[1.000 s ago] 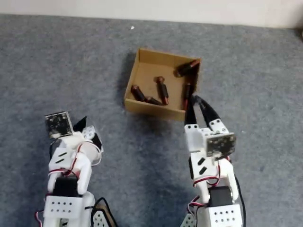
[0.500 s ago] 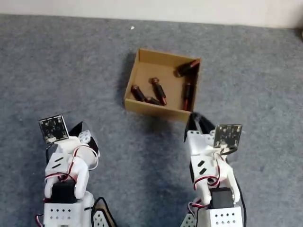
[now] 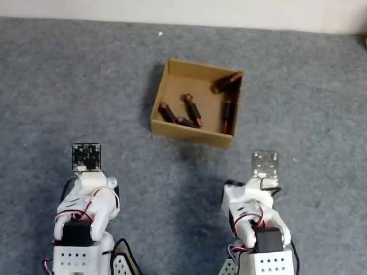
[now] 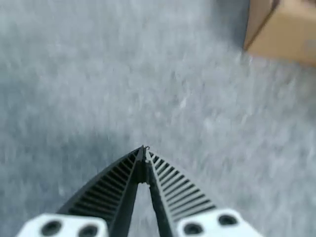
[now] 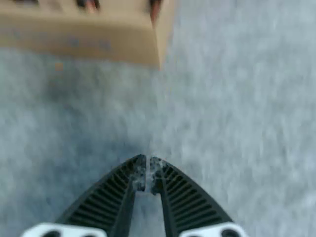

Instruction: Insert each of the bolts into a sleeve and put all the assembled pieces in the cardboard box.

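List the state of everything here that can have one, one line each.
cardboard box: open-topped, upright on the grey surface, holding pieces.
assembled pieces: five, lying loose inside the box at different angles.
left gripper: shut, empty, over bare grey surface, apart from the box.
right gripper: shut, empty, over bare grey surface, short of the box's near wall.

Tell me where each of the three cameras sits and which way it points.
High view: overhead, looking down on cardboard box, left arm and right arm.
Left wrist view: on left wrist, facing carpet past left gripper.
Right wrist view: on right wrist, facing box wall past right gripper.
All share the box.
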